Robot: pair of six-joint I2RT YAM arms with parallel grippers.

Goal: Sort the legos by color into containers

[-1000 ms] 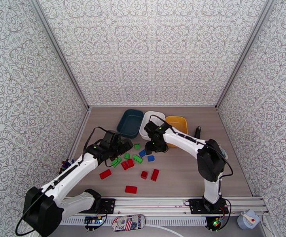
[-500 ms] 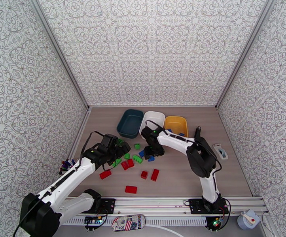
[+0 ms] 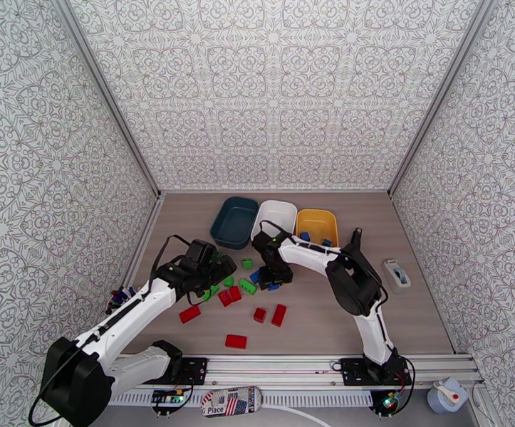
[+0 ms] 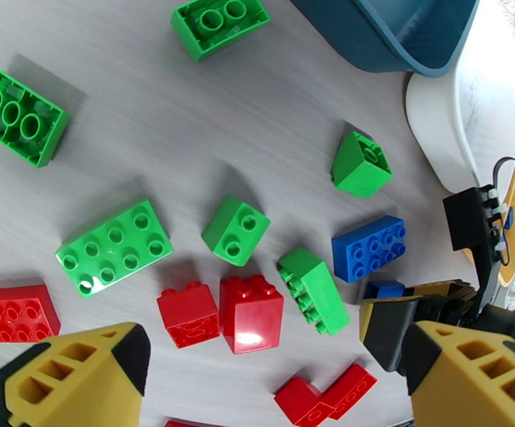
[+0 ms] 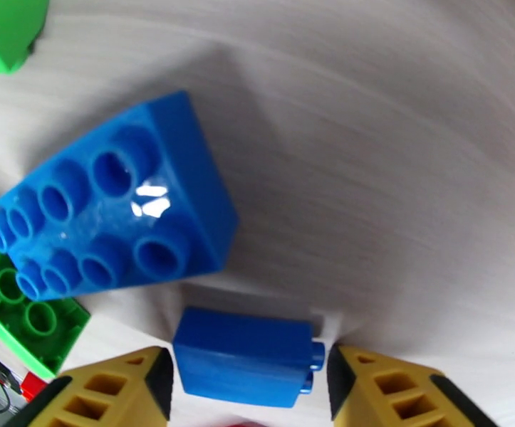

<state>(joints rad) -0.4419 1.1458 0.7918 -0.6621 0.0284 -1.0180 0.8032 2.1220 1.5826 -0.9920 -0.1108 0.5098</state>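
Many legos (image 4: 115, 247) lie loose. Nearest, the left gripper (image 4: 257, 339) hangs wide open over green and red ones. Farther on, the right gripper (image 5: 246, 378) sits around a small blue brick (image 5: 243, 354). I cannot tell if it is squeezing. Next: pinch, lift, and carry it to the far yellow tub (image 3: 318, 211).

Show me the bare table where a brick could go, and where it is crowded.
Bare table lies between the red bricks and the right arm, and again right of that arm toward the wall. Crowded: the cluster of bricks between the left gripper and the right gripper, before the tubs.
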